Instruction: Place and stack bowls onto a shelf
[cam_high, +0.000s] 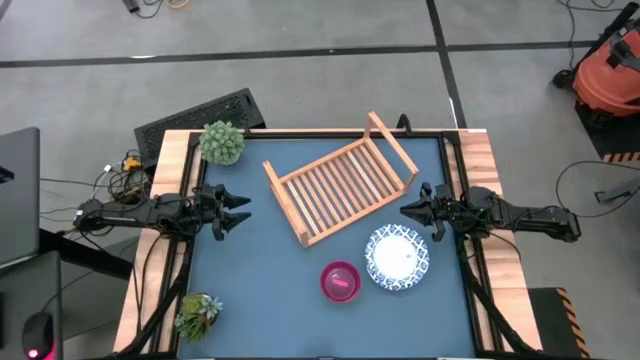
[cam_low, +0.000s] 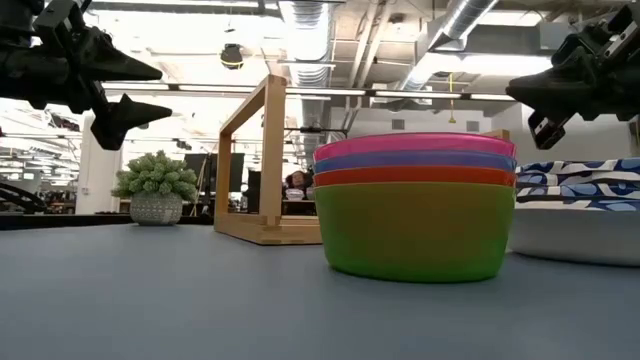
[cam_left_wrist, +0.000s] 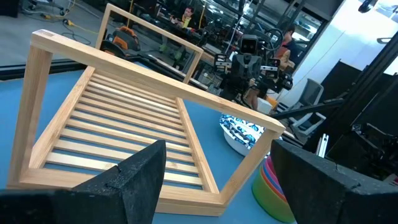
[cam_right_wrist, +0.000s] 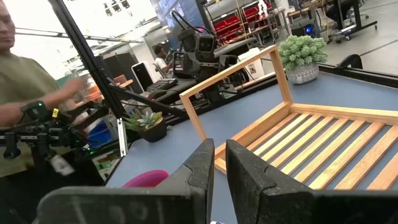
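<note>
Right gripper (cam_high: 413, 211), fingers nearly closed & empty, hovers high beside white bowl (cam_high: 397, 257); nested plastic bowls (cam_high: 340, 281) beyond, shelf (cam_high: 340, 187) beside. Left gripper (cam_high: 238, 212) spread, empty. Bowls prob. light, stiff, slick; pinch rim.

From the high view you look straight down on the whole table (cam_high: 250, 260), both arms reaching in from the sides. The low view sits at table height, so close to the stack of bowls (cam_low: 415, 205) that it fills the middle, with the shelf (cam_low: 262, 165) and a plant (cam_low: 156, 187) farther back against the room. Your left wrist view looks across the shelf (cam_left_wrist: 118, 118) toward the right arm (cam_left_wrist: 249, 65), and your right wrist view looks back over the same shelf (cam_right_wrist: 323, 146) toward the left arm (cam_right_wrist: 196, 46); all four views share the shelf.
</note>
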